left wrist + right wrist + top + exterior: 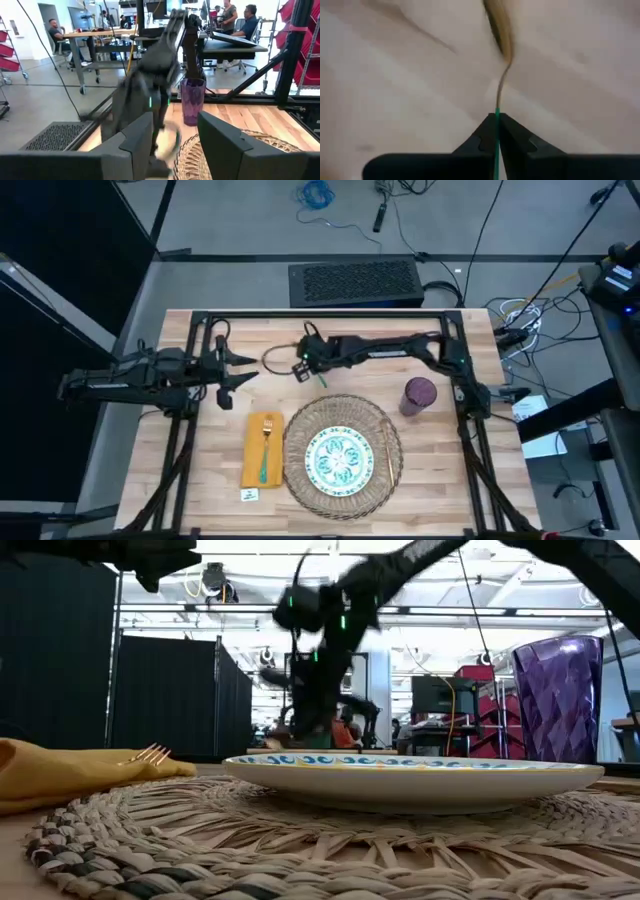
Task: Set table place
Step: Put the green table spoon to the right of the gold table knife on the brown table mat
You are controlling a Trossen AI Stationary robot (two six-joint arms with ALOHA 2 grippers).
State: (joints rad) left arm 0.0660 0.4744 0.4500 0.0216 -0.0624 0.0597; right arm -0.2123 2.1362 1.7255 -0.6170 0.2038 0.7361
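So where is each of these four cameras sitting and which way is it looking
High view: overhead, straight down on the table; both arms show.
Low view: tabletop height, across the woven mat and plate toward the room; the right arm blurs above.
Left wrist view: past the open left end effector toward the purple cup.
Right wrist view: down at bare wood, right end effector shut on green-handled cutlery.
High, low and left wrist views share the cup.

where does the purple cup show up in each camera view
High view: purple cup stands right of the straw mat, near the table's right side.
Low view: cup at far right, behind the plate.
Left wrist view: cup at centre, beyond the open left gripper.
Right wrist view: not in it.
Shared landmark: the straw mat beside the cup.
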